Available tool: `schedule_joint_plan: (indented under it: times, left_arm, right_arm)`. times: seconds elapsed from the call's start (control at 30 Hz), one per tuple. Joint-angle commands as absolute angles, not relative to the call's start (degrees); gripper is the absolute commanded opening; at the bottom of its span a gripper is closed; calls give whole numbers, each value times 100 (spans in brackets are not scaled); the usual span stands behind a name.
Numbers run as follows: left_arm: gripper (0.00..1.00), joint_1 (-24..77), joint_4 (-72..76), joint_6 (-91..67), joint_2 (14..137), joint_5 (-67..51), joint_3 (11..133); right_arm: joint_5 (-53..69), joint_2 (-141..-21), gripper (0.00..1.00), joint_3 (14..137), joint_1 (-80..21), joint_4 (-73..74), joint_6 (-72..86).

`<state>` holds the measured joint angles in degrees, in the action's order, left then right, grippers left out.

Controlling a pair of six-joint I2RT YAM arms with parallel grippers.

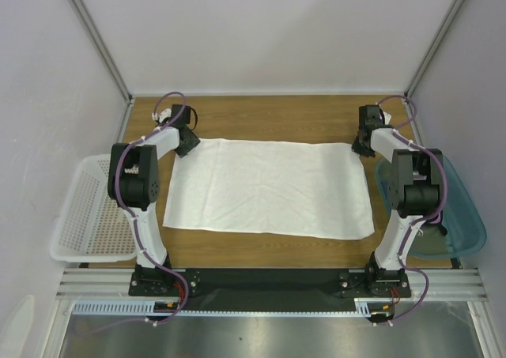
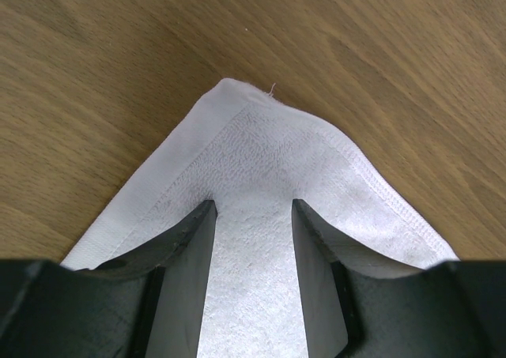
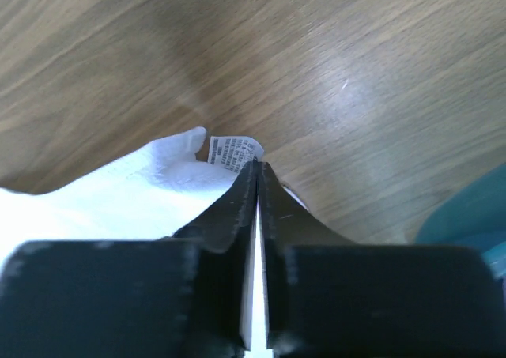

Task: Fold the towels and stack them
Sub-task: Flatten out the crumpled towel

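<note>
The large white towel (image 1: 269, 186) lies spread flat across the middle of the wooden table. My left gripper (image 1: 186, 142) is at its far left corner; in the left wrist view the gripper (image 2: 253, 208) is open, its fingers straddling the towel corner (image 2: 261, 145), which lies flat. My right gripper (image 1: 362, 146) is at the far right corner; in the right wrist view it (image 3: 258, 167) is shut on that corner of the white towel (image 3: 134, 192), beside a care label (image 3: 231, 152). The navy and purple towels are in the teal bin, mostly hidden by my right arm.
A white perforated basket (image 1: 87, 216) stands at the left edge of the table. A translucent teal bin (image 1: 458, 216) stands at the right edge, its rim showing in the right wrist view (image 3: 466, 216). Bare wood (image 1: 269, 117) lies beyond the towel.
</note>
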<state>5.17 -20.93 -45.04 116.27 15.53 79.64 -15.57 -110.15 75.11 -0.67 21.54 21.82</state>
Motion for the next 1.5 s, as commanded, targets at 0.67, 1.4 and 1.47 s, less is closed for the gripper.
schedule_joint_plan:
  times: [0.67,1.4,1.47]
  left_arm:
    - [49,422,-2215,-4491,11602,1819,8147]
    - [50,413,-2206,-4447,11601,1863,8174]
    - [50,413,-2206,-4456,11610,1863,8191]
  right_arm:
    - [-1257,-10283,51,7269,-44,1547,1257]
    - [-141,-10767,42,7312,272,1345,923]
    - [-132,-10775,42,7313,272,1362,914]
